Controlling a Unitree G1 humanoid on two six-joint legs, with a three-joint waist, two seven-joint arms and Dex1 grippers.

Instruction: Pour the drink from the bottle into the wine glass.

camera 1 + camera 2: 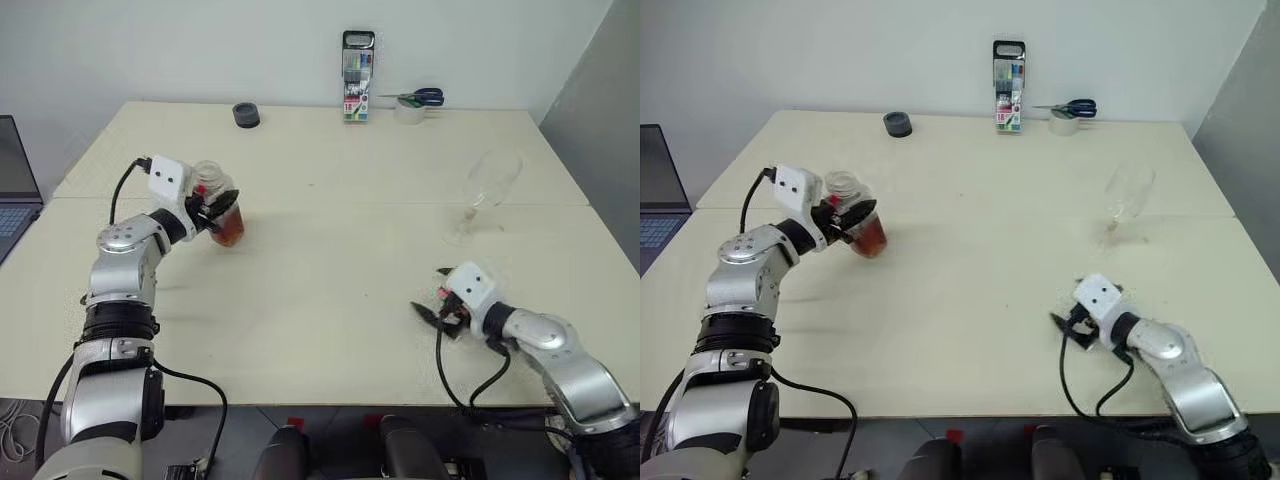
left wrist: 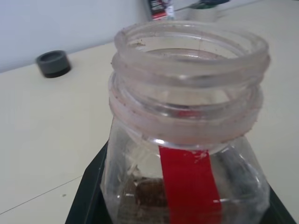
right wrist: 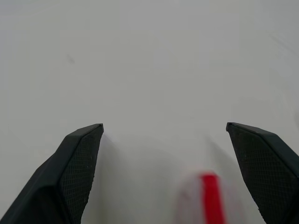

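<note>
Left wrist view showed the bottle (image 2: 187, 140) uncapped, its mouth bare, its body clenched between the left gripper's (image 1: 213, 212) black fingers, the drink (image 1: 229, 229) sitting low inside. The bottle was held upright off the table (image 1: 330, 280), well apart from the wine glass (image 1: 485, 195), which stood far across from that gripper, beyond the right gripper (image 1: 436, 311). The right gripper was spread wide and empty, low over the table, with a small white-and-red thing, judged to be the cap (image 3: 209, 198), lying blurred between its fingers (image 3: 79, 158). The step in hand was judged to be the setting down of the open bottle on the table. For it to be done well, the bottle would need to be kept upright during the lowering so nothing was spilled early, and the grip kept firm, since thin plastic can be expected to give under a squeeze. For the pour later, the mouth should be brought just above the glass rim before any tilt was begun, and the tilt made slowly. The glass, on a thin stem, was judged easily toppled, so contact with its bowl should be avoided.
</note>
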